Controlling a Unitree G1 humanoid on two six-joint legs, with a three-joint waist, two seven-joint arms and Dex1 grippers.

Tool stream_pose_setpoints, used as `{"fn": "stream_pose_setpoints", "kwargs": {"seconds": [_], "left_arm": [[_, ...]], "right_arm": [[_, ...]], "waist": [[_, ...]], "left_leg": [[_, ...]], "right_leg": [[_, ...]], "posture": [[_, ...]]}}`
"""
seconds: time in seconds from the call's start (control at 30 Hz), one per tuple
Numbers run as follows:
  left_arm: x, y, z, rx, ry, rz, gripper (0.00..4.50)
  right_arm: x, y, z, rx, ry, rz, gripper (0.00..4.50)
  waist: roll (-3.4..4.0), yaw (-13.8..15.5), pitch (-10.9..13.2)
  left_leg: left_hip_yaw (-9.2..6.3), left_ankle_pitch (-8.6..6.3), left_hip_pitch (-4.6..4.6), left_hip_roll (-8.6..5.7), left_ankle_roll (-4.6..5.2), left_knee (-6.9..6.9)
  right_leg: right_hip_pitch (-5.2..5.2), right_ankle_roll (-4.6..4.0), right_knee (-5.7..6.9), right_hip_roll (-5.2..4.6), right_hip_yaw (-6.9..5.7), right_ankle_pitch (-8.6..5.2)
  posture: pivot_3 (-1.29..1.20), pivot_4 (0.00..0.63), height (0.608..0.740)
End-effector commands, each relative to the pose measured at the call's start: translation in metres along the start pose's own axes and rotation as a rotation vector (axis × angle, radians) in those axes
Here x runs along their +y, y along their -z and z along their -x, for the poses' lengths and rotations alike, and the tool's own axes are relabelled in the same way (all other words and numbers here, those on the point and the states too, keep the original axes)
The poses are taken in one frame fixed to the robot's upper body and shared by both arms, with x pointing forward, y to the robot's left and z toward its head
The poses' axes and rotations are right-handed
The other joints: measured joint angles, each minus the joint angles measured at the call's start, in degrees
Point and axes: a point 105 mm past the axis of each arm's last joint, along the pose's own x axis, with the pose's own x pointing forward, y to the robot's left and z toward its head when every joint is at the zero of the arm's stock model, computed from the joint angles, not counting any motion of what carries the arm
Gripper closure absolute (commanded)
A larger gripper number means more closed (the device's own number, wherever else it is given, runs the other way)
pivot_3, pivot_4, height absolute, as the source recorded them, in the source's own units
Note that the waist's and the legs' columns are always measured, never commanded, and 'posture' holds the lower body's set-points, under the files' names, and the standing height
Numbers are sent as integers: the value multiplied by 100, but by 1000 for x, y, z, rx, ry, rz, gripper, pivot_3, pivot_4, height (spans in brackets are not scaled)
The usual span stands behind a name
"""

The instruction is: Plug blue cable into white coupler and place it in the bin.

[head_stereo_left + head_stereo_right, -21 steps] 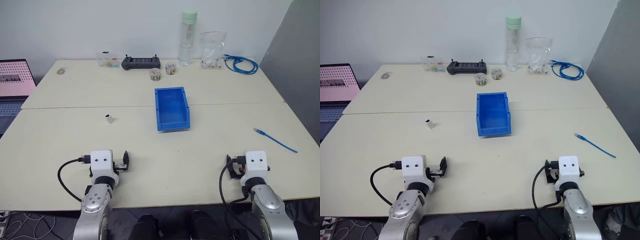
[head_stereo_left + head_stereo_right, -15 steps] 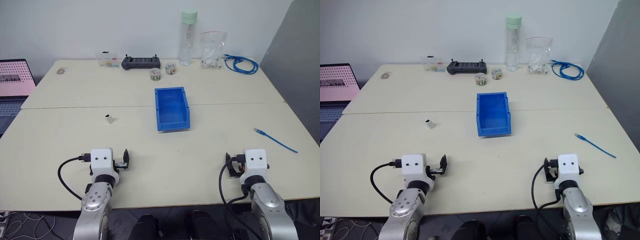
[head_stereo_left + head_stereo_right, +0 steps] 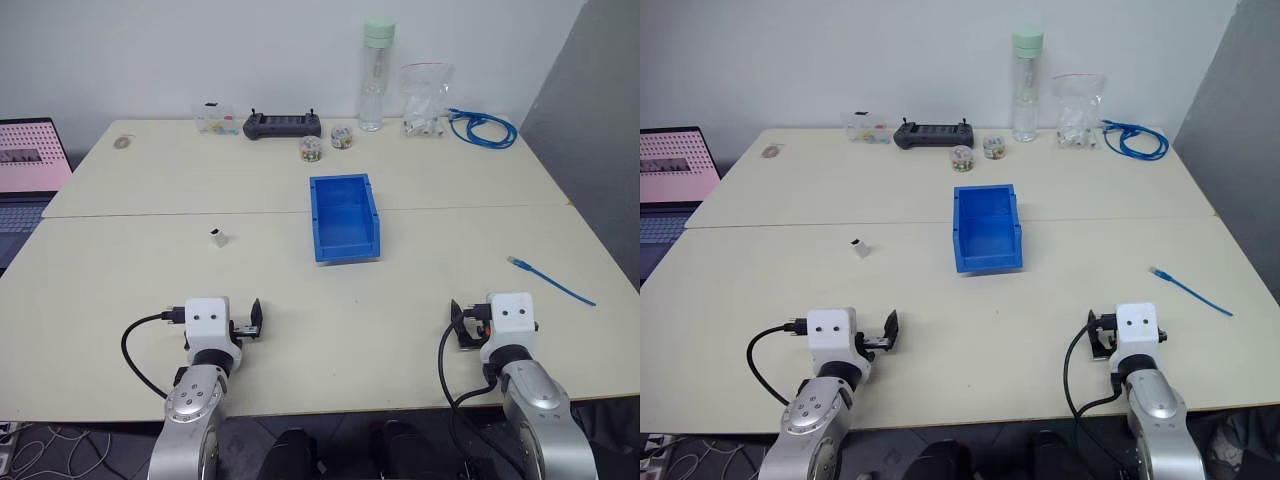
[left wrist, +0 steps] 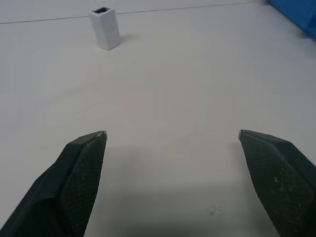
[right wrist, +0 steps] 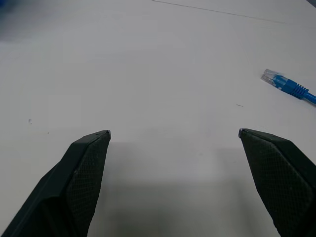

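The blue cable point(image 3: 551, 280) lies straight on the table at the right, and its clear plug point(image 5: 274, 78) points toward the middle. Standing upright left of centre is the white coupler point(image 3: 218, 237), its dark socket facing up point(image 4: 105, 28). Between them, further back, sits the empty blue bin point(image 3: 347, 249). My left gripper point(image 4: 173, 133) hovers open near the front edge, with the coupler well ahead of it. My right gripper point(image 5: 174, 132) is open too, low over bare table, with the cable ahead and to its right. Neither holds anything.
Along the back edge stand a black controller point(image 3: 282, 124), two small jars point(image 3: 311, 149), a tall bottle point(image 3: 377, 75), a plastic bag point(image 3: 424, 100) and a coiled blue cable bundle point(image 3: 483, 127). A laptop point(image 3: 25, 165) sits at the far left.
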Motion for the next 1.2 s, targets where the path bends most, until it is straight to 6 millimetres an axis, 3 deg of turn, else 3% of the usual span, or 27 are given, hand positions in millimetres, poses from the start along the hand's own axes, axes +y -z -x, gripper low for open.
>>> {"fn": "stream_pose_setpoints", "kwargs": {"seconds": [0.03, 0.13, 0.33, 0.4, 0.57, 0.7, 0.9, 1.2], "left_arm": [[-39, -37, 0, -151, 297, -119, 0], [-90, -62, 7, -251, 702, -263, 0], [-138, -77, 5, -278, 1111, -340, 0], [-149, -78, 5, -272, 1202, -359, 0], [-192, -87, 2, -292, 1441, -455, 0], [-214, -97, 2, -343, 1513, -460, 0], [-227, -103, 17, -353, 1629, -401, 0], [-219, -95, 30, -293, 1683, -415, 0]], "right_arm": [[-27, -9, -2, -22, 15, 18, 79], [-45, -11, -6, -14, -55, 81, 79], [-76, -18, -20, 9, -255, 172, 79], [-85, -20, -25, 16, -299, 181, 79], [-132, -22, -46, 98, -340, 255, 79], [-147, -17, -58, 152, -371, 253, 79], [-154, -12, -70, 199, -416, 140, 79], [-154, -2, -77, 276, -454, 17, 79]], "waist": [[0, -4, 0], [1, 60, 10], [20, 14, 4], [18, -13, 4], [17, -20, 7], [11, -32, 9], [16, -47, 9], [17, -29, 9]], "left_leg": [[0, 0, 0, 0, 0, 0], [-3, 2, -6, -4, 0, 3], [39, 2, 10, -9, 8, 1], [51, 2, 10, -10, 10, 3], [79, 2, 11, -10, 14, 8], [108, 5, 11, 0, 20, 7], [138, 5, 11, 6, 20, 6], [132, 8, 14, 3, 24, 13]], "right_leg": [[0, 0, 1, 0, -1, 0], [1, -1, 1, 10, -13, 1], [7, 3, 0, 17, 4, 1], [6, 3, 1, 19, 4, 1], [9, 4, 5, 26, 8, 2], [12, -9, 1, 24, 10, 15], [5, -18, 9, 17, 25, 20], [6, -13, 9, 14, 39, 23]], "posture": [[0, 150, 740], [0, 150, 740], [0, 150, 740], [0, 150, 740], [0, 150, 740], [0, 150, 740], [0, 150, 740], [0, 150, 740]]}}
